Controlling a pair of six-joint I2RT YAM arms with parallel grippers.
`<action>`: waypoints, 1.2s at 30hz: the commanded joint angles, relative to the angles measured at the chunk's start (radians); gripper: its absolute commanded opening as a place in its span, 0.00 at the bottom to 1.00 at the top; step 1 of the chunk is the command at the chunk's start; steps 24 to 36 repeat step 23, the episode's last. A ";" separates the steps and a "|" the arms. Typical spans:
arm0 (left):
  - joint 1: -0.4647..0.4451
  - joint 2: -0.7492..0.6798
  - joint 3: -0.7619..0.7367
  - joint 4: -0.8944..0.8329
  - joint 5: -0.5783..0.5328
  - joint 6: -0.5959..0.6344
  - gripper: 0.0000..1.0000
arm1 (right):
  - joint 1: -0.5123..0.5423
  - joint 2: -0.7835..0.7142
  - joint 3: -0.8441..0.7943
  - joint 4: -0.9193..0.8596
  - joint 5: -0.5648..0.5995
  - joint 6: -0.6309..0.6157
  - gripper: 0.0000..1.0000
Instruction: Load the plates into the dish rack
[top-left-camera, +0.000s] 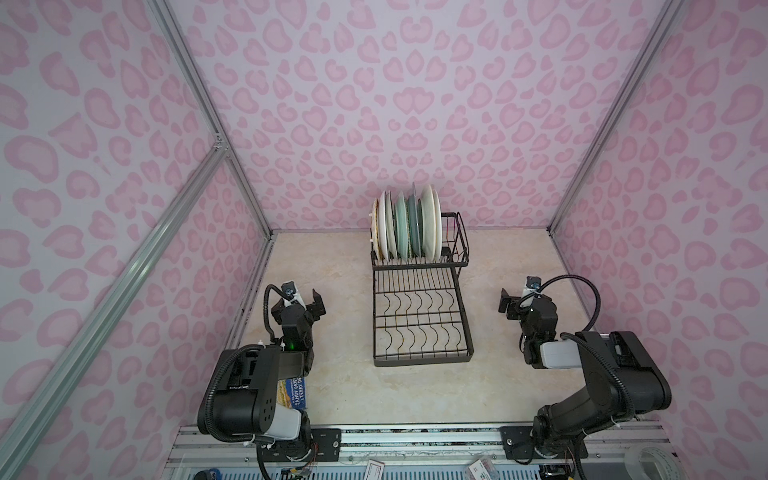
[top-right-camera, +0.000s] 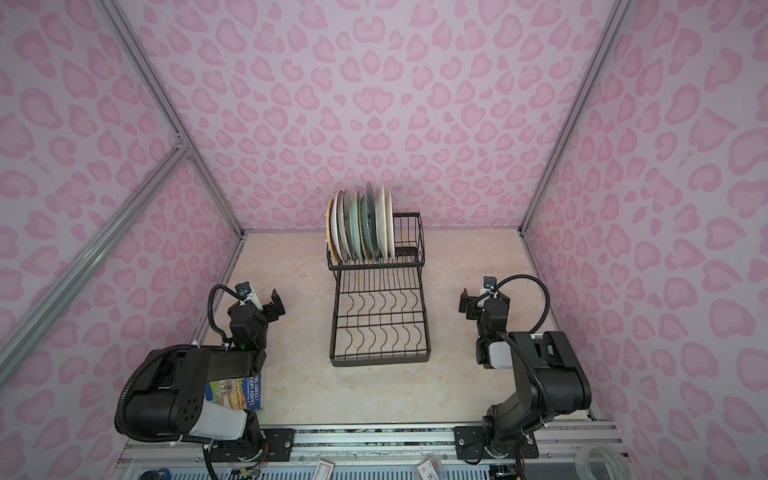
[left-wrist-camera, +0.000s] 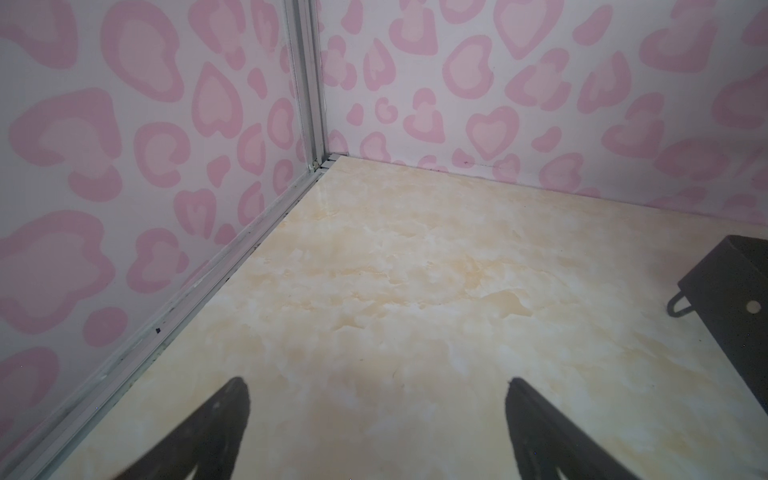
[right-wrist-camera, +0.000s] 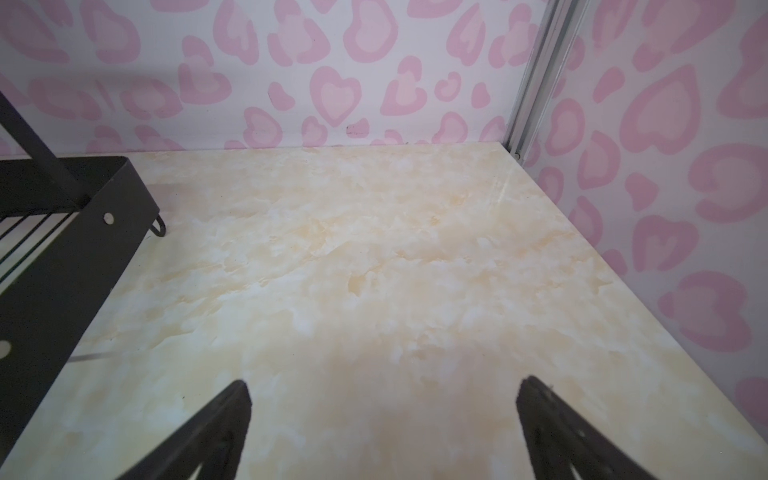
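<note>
The black wire dish rack (top-left-camera: 424, 359) sits mid-table on the cream marble-look table (top-left-camera: 353, 395), its long axis running from near edge to far edge. The round white, teal and pale-blue plates (top-left-camera: 409, 226) stand on edge in its raised far tier, faces turned sideways. Bare tabletop flanks the rack. The left gripper (left-wrist-camera: 376, 380) and right gripper (right-wrist-camera: 384, 380) hover on either side, released and holding nothing.

We hold our left gripper (top-left-camera: 316, 303) at nine o'clock and right gripper (top-left-camera: 506, 301) at three o'clock, jaws spread wide.
</note>
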 joint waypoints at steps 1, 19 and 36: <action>-0.007 0.000 0.012 0.005 -0.015 0.009 0.98 | 0.008 0.003 -0.010 0.045 0.026 -0.018 1.00; -0.008 0.010 0.030 -0.021 -0.001 0.015 0.98 | 0.009 0.001 -0.012 0.046 0.027 -0.017 1.00; -0.009 0.002 0.018 -0.004 -0.001 0.017 0.97 | 0.010 0.001 -0.012 0.046 0.027 -0.017 1.00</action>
